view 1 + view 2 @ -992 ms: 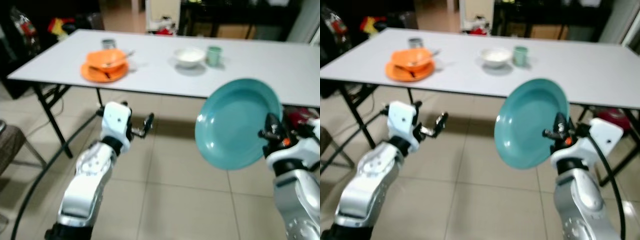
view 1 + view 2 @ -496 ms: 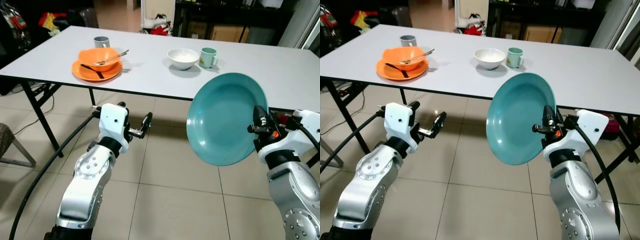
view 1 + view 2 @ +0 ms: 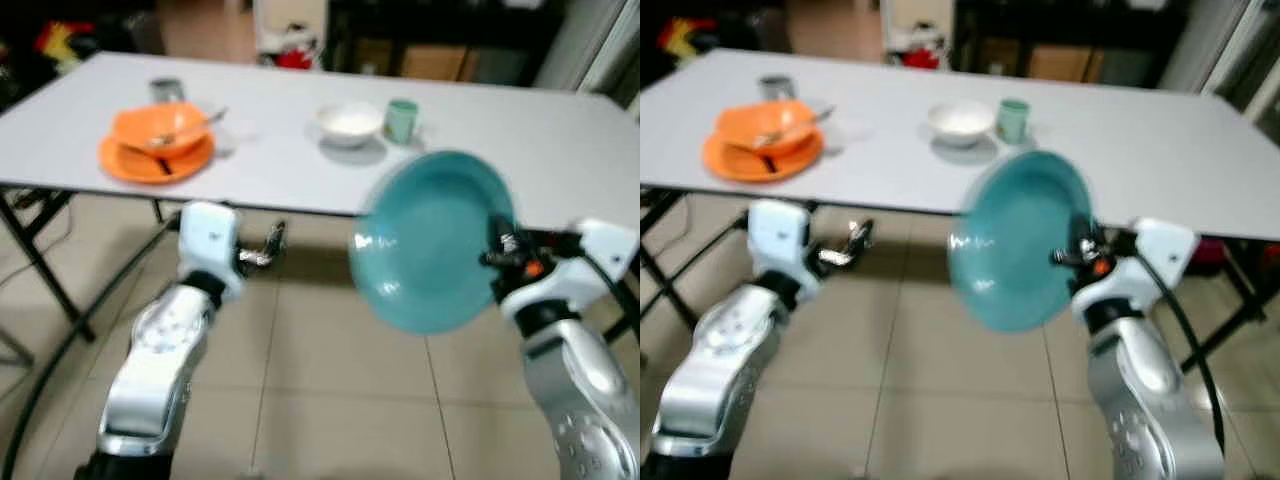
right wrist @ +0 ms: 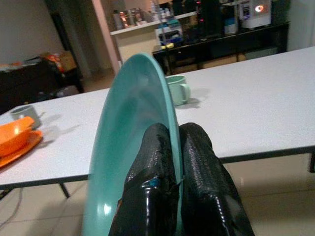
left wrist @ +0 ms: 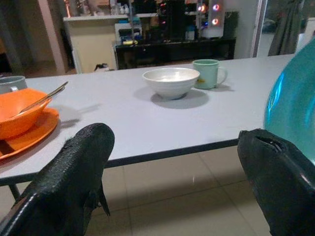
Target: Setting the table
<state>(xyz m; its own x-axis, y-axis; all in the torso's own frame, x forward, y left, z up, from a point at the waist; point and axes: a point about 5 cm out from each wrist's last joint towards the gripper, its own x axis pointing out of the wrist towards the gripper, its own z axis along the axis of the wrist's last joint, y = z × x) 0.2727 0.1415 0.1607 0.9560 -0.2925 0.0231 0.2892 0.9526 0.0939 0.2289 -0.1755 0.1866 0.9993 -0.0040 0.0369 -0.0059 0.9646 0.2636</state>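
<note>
On the far left of the white surface (image 3: 560, 140), an orange bowl (image 3: 158, 128) with a spoon sits on an orange plate (image 3: 155, 160), a grey cup (image 3: 165, 90) behind it. The left gripper (image 5: 172, 182) hangs in front of the near edge, jaws released and wide apart with nothing between them. A white bowl (image 3: 349, 122) and green mug (image 3: 402, 118) stand mid-surface; the stretch to their right lies bare. The right gripper (image 4: 176, 147) has its jaws clenched on the rim of the teal plate (image 3: 432, 240), held upright over the tiled floor (image 3: 330, 390), just short of the edge. Compared with half a second ago, the head views are blurred and the surface sits closer.
</note>
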